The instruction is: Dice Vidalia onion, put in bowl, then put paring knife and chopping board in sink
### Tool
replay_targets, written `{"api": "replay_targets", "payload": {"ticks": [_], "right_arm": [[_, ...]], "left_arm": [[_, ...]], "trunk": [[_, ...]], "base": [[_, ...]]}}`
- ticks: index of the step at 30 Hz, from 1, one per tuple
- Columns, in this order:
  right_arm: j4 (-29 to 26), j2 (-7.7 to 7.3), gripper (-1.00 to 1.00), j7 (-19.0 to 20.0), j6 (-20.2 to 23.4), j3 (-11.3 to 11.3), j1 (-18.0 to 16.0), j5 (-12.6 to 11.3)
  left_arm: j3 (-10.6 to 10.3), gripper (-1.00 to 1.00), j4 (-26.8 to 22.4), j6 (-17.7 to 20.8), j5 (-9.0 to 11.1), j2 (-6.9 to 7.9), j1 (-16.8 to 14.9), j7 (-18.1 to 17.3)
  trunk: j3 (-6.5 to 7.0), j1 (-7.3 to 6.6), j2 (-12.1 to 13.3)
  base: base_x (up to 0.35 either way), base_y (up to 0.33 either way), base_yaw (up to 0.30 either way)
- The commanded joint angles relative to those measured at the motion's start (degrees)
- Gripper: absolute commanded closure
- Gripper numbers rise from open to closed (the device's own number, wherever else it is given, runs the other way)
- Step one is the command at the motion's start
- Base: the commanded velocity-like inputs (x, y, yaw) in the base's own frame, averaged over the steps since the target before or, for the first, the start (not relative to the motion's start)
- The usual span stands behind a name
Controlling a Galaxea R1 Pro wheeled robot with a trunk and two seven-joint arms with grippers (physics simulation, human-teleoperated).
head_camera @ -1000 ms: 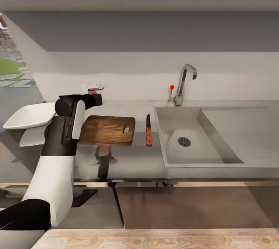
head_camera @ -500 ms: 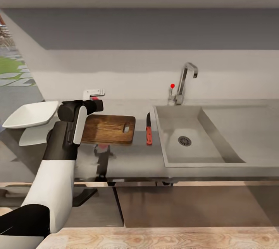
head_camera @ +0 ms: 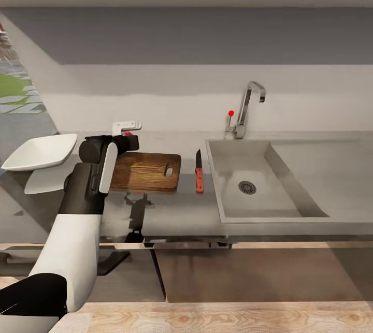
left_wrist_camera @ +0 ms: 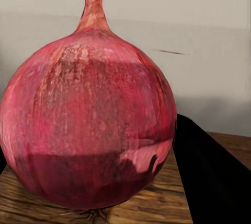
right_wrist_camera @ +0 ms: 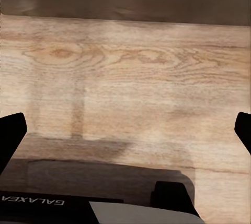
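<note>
STEP: setting the Vidalia onion (left_wrist_camera: 86,114) on the chopping board (head_camera: 147,172) | left claw (head_camera: 129,141) clamping the onion over the board's far end from the sink (head_camera: 259,188) | right claw (right_wrist_camera: 125,130) hanging spread, empty | paring knife (head_camera: 198,173) lying between board and sink | NEXT: releasing the onion, fetching the knife.

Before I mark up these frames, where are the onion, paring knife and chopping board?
Vidalia onion (left_wrist_camera: 86,114): left wrist view, middle of its skin.
paring knife (head_camera: 199,180): head view, red handle.
chopping board (head_camera: 145,172): head view, bare wood centre.
</note>
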Motion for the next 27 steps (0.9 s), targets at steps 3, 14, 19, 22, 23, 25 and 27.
{"api": "replay_targets", "payload": {"ticks": [3, 14, 19, 22, 23, 25, 27], "right_arm": [[0.1, 0.19, -1.00, -0.4, 0.0, -0.2, 0.0, 0.6], [0.1, 0.28, -1.00, -0.4, 0.1, -0.3, 0.0, 0.5], [0.1, 0.35, -1.00, -0.4, 0.1, -0.3, 0.0, 0.5], [0.1, 0.35, -1.00, -0.4, 0.1, -0.3, 0.0, 0.5], [0.1, 0.35, -1.00, -0.4, 0.1, -0.3, 0.0, 0.5], [0.1, 0.36, -1.00, -0.4, 0.1, -0.3, 0.0, 0.5], [0.1, 0.36, -1.00, -0.4, 0.1, -0.3, 0.0, 0.5]], "left_arm": [[0.0, 1.00, 0.0, 0.2, 0.4, -0.02, 0.0, 0.4], [0.0, 1.00, 0.0, 0.2, 0.4, -0.02, 0.0, 0.4], [0.0, 1.00, -0.1, 0.3, 0.3, -0.02, 0.1, 0.4], [0.0, 1.00, -0.1, 0.3, 0.3, -0.02, 0.3, 0.4], [0.0, 1.00, -0.1, 0.3, 0.3, -0.02, 0.3, 0.4], [0.0, 1.00, -0.2, 0.3, 0.3, -0.02, 0.3, 0.4], [0.0, 1.00, -0.1, 0.3, 0.3, -0.02, 0.3, 0.4]], "trunk": [[-0.05, 0.00, 0.0], [-0.95, 0.00, 0.0], [-1.41, 0.00, 0.0], [-1.68, 0.00, 0.0], [-1.77, 0.00, 0.0], [-1.89, 0.00, 0.0], [-1.95, 0.00, 0.0]], "base": [[0.000, 0.000, 0.000], [0.000, 0.000, 0.000], [-0.124, 0.000, 0.000], [-0.288, 0.000, 0.000], [-0.316, 0.000, 0.000], [-0.219, 0.000, 0.000], [-0.096, 0.000, 0.000]]}}
